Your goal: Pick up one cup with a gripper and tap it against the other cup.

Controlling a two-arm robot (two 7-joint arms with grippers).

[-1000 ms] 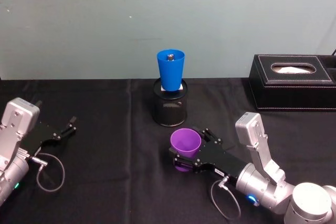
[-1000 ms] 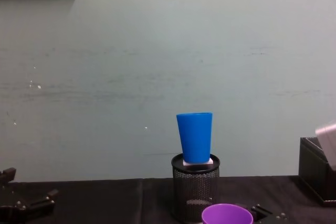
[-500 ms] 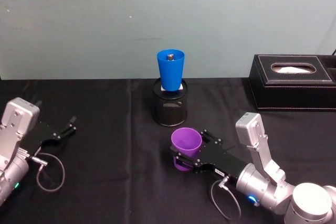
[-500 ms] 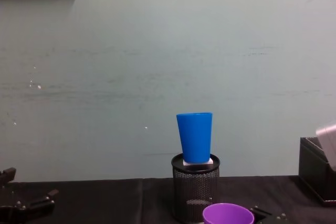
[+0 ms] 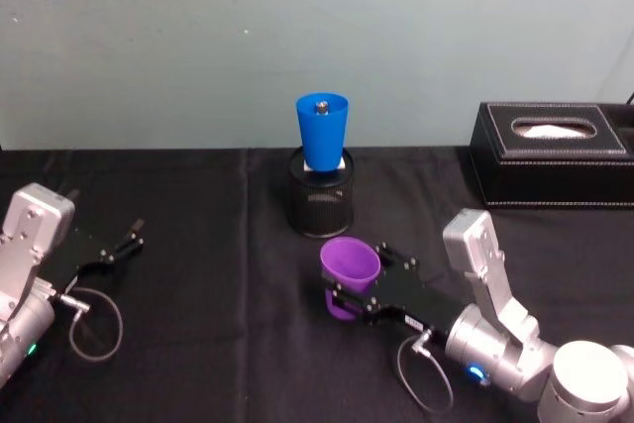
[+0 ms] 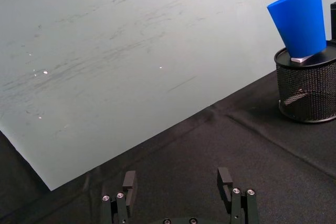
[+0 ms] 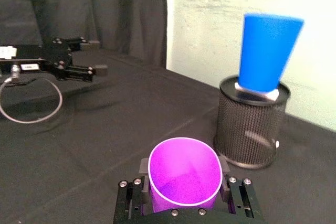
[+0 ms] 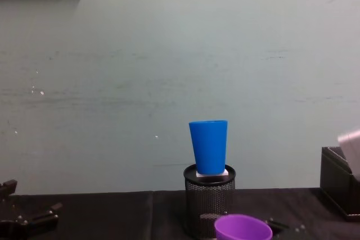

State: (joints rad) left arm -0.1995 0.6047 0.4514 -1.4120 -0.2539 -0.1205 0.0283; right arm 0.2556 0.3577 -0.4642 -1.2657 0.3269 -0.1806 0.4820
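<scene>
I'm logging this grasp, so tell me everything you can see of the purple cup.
The purple cup is a smooth, tapered, handleless tumbler, plastic by its look, empty, with its wider rim up. The right gripper clamps its body from both sides. It is in front of the mesh holder, apart from it.

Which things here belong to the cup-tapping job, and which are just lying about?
Job in hand:
purple cup, clamped in the right gripper
blue cup, the one to be tapped

Lying about:
mesh pen holder, merely propping up the blue cup
black tissue box
left gripper, open, parked at the left
</scene>
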